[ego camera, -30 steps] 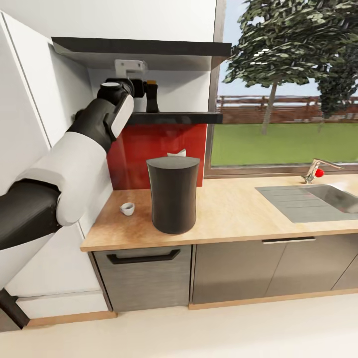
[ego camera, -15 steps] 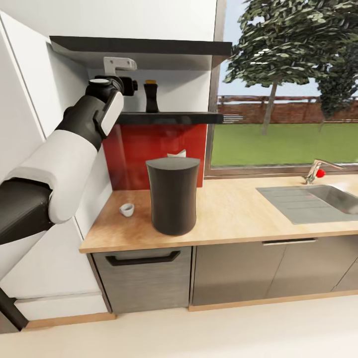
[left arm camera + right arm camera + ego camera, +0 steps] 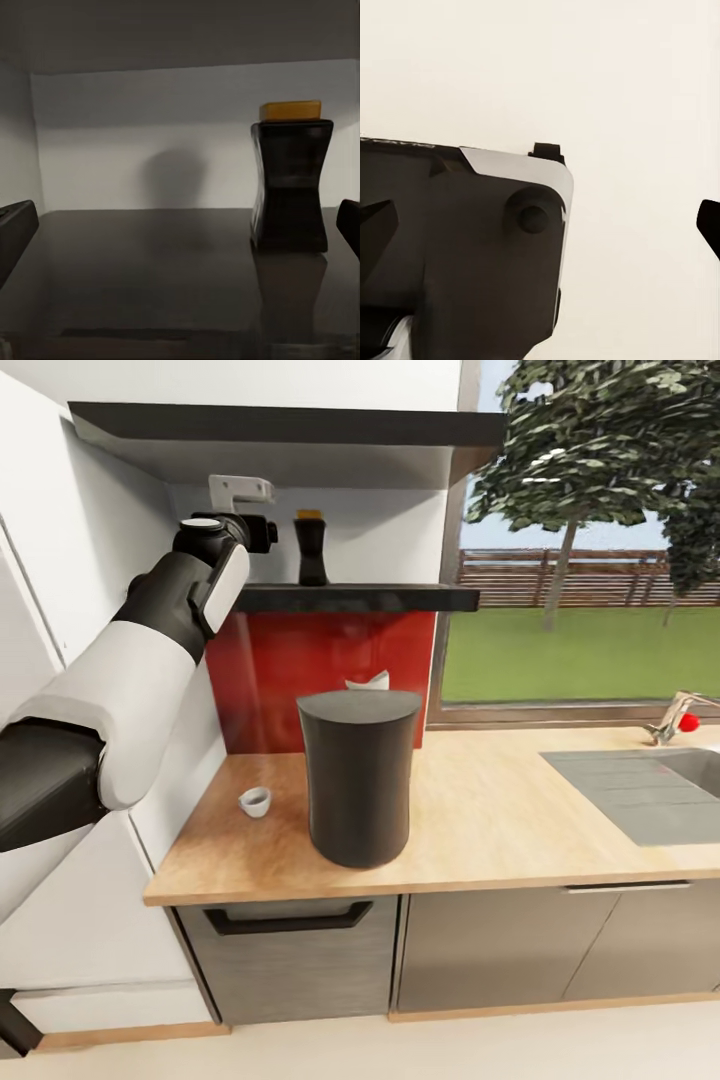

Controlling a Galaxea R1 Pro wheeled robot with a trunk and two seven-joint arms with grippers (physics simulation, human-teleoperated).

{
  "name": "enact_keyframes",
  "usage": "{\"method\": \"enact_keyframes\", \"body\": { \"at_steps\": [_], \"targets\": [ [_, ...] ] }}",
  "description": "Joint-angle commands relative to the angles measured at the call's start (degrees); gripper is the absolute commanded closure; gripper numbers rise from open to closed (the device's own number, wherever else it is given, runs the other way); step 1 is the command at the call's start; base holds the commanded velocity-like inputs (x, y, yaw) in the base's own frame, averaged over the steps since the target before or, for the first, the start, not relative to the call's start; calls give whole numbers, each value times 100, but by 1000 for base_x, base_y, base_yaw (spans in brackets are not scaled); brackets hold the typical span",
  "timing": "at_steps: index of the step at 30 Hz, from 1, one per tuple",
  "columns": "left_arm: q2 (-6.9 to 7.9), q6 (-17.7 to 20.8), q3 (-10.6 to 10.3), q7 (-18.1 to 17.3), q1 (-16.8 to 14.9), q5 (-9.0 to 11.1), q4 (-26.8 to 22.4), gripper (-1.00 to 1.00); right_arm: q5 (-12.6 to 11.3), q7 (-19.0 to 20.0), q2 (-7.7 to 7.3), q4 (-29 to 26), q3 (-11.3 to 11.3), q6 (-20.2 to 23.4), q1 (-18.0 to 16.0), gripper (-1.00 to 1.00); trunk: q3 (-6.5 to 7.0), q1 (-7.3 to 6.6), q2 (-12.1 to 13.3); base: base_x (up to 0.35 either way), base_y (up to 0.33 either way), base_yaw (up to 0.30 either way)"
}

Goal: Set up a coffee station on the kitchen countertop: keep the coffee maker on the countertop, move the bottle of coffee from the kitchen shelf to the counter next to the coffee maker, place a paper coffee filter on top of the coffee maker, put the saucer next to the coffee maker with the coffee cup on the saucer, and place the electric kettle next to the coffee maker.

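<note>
Left tool [image 3: 180, 225] spread wide, empty, on the shelf [image 3: 350, 597]; centre it on the bottle [image 3: 291, 187] before clenching.

Head view: bright, even daylight, soft render blur. Left wrist view: dim; blurred shadow on the wall beside the bottle of coffee [image 3: 291, 180].

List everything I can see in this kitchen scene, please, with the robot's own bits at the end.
Coffee maker: one, dark grey, on the countertop.
Cup: one, white, left of the coffee maker.
Bottle: one, dark with orange cap, on the lower shelf.
Shelves: two, dark grey, on the wall.
Sink: one, grey, right end.
Tap: one, with red knob.
Drawer: one, grey, below.
Left arm: raised to the shelf, jaws open beside the bottle.
</note>
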Motion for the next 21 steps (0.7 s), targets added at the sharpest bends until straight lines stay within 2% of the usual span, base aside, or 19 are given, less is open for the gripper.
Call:
{"method": "enact_keyframes", "body": {
  "at_steps": [1, 6, 10, 16, 21],
  "targets": [
    [4, 22, -38, 47, -7, 61, -3, -100, -53, 16, 0, -15, 53, 33, -2, -100, -13, 7, -12, 338, 0, 13],
    [-27, 22, -38, 57, -7, 60, -1, -100, -35, 30, 8, -14, 64, 33, -2, -100, -14, 7, -12, 335, -21, 4],
    [-58, 15, -28, 80, -8, 53, -7, -100, -33, 31, 8, -14, 65, 33, -2, -100, -14, 7, -12, 255, -156, 1],
    [-62, 10, -25, 90, -10, 51, -13, -100, -32, 32, 9, -14, 65, 33, -2, -100, -14, 7, -12, 159, -225, 0],
    [-52, 5, -29, 83, -7, 51, -18, -100, -32, 32, 9, -14, 65, 33, -2, -100, -14, 7, -12, 32, -46, 0]
  ]
}}
